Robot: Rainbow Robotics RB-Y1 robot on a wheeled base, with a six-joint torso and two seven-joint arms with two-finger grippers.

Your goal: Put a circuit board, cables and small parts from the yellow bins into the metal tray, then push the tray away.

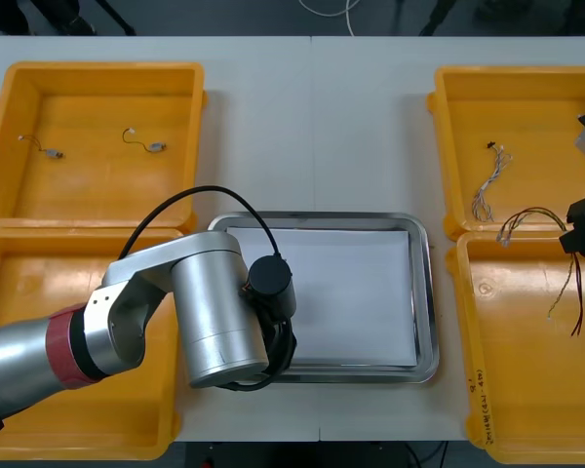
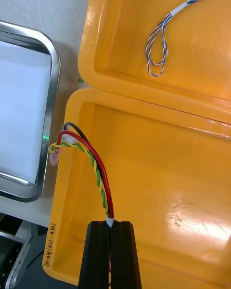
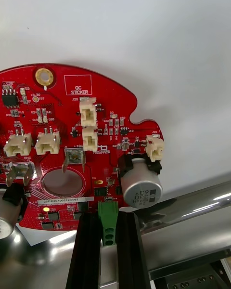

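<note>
left end effector (image 3: 108, 219) pinches the board (image 3: 72, 139) by its edge plug, so it goes level at the tray (image 3: 192, 207) rim; right end effector (image 2: 110, 226) clamps a cable's middle over the bin (image 2: 159, 183) beside the tray.

In the front view the left arm (image 1: 205, 312) covers the near-left corner of the metal tray (image 1: 427, 292), and the picture's edge cuts off the right gripper (image 1: 583, 234). The circuit board (image 3: 72, 139) runs past the left wrist view's edge. The middle of the red and yellow cable (image 2: 98, 173) vanishes between the right fingers (image 2: 97, 255). The small metal parts (image 1: 156, 147) are too small to identify.
</note>
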